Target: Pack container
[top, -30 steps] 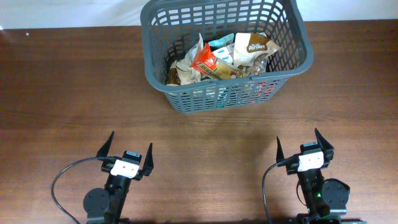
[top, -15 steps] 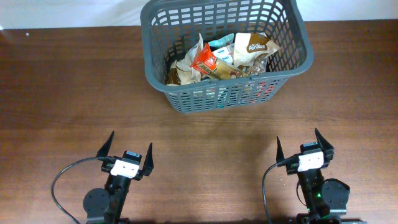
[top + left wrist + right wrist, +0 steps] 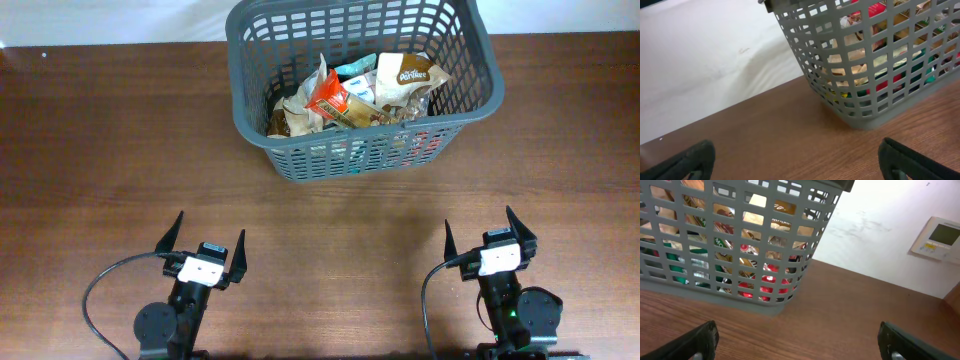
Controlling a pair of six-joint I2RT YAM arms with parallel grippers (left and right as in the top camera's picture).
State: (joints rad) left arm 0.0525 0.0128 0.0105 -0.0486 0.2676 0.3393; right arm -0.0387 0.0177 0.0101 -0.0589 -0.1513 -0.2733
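1. Overhead: the container (image 3: pixel 340 155) is a dark grey basket with lattice-slotted sides and a thick rounded lip. It stands at the far edge of the brown table (image 3: pixel 100 140), a little right of the middle. Crumpled packets lie heaped inside it, among them an orange-red packet (image 3: pixel 328 97) and a white pouch (image 3: pixel 410 75). The left gripper (image 3: pixel 211 224) sits near the near edge towards the left corner, and the right gripper (image 3: pixel 478 220) near the near edge towards the right corner. Both are well apart from the basket, fingers spread wide, holding nothing. Compared with the frames half a second and a second ago, nothing has shifted.

2. Left wrist: this view shows the container (image 3: pixel 850 75) from low down at its left corner, with red, green and tan wrappers visible through the slots. The left gripper (image 3: pixel 800 165) shows only two dark fingertips, far apart, with bare wood between them.

3. Right wrist: here the container (image 3: pixel 740 255) shows its right corner. A white wall panel (image 3: pixel 940 237), seen in no other view, is behind it. The right gripper (image 3: pixel 800 342) is likewise wide apart and empty.
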